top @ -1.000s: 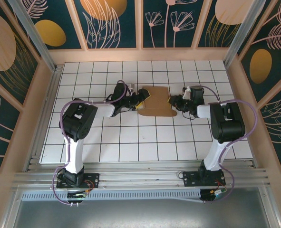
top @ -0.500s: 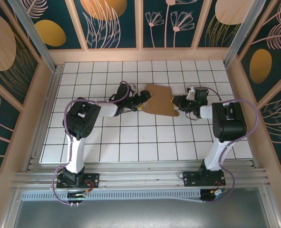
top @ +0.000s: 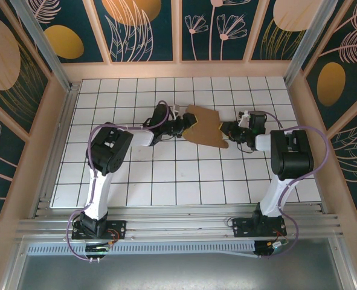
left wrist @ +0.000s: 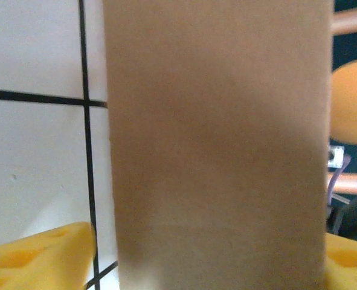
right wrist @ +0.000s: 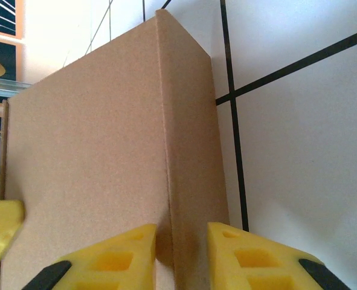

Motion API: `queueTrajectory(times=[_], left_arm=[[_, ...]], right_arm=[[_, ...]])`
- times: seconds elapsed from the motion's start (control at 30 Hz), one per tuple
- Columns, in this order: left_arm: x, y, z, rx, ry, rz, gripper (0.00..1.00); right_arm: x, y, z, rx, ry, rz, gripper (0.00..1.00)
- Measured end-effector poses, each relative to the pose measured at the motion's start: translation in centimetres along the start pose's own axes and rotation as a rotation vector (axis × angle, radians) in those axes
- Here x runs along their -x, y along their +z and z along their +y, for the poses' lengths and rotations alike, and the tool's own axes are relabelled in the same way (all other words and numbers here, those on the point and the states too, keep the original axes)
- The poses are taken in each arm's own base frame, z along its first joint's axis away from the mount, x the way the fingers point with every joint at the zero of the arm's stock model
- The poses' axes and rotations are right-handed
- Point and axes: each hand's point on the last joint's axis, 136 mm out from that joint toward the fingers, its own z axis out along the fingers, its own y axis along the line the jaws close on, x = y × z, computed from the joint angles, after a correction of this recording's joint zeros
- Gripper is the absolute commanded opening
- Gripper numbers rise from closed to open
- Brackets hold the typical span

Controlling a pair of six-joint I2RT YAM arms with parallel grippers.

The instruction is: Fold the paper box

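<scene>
Gripping paper box (right wrist: 87, 151) edge: right jaws.

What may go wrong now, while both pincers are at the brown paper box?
1. The right pincer pinches only a thin folded edge of the paper box; that edge might slip out or get creased.
2. The left pincer has its fingers on either side of a wide panel; if it squeezes more, the panel may buckle instead of folding cleanly.

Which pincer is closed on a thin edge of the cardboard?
The right pincer: its yellow fingers pinch a folded edge of the paper box. The left pincer has its fingers wide apart.
</scene>
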Motion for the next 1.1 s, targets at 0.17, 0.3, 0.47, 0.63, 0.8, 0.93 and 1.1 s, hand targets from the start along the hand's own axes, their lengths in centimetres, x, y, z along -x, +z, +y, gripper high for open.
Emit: queueTrajectory(times=[0.17,0.3,0.47,0.63,0.8,0.93,1.1], left_arm=[[-0.1,0.2,-0.2,-0.017,-0.031,0.005,0.45],[-0.4,-0.1,-0.2,-0.011,-0.053,0.0,0.43],[-0.2,-3.1,-0.7,0.025,-0.096,-0.055,0.43],[1.1,-7.2,-3.0,0.001,-0.137,-0.117,0.41],[2.1,-9.9,-4.7,0.011,-0.188,-0.164,0.41],[1.7,-11.9,-5.1,0.005,-0.229,-0.196,0.39],[1.0,-13.1,-4.6,0.037,-0.346,-0.206,0.4]], right_arm=[[-0.2,0.0,0.1,0.0,0.001,0.006,0.38],[-0.6,-1.0,-0.1,-0.053,0.014,0.002,0.53],[0.4,-4.8,4.0,-0.121,-0.145,-0.109,0.75],[-0.2,-7.1,15.3,-0.009,-0.636,-0.225,0.74],[-5.8,-7.3,21.2,0.114,-1.194,-0.238,0.92],[-11.7,-6.4,20.9,0.192,-1.608,-0.21,0.99],[-12.1,-3.4,19.4,0.116,-1.866,-0.17,0.99]])
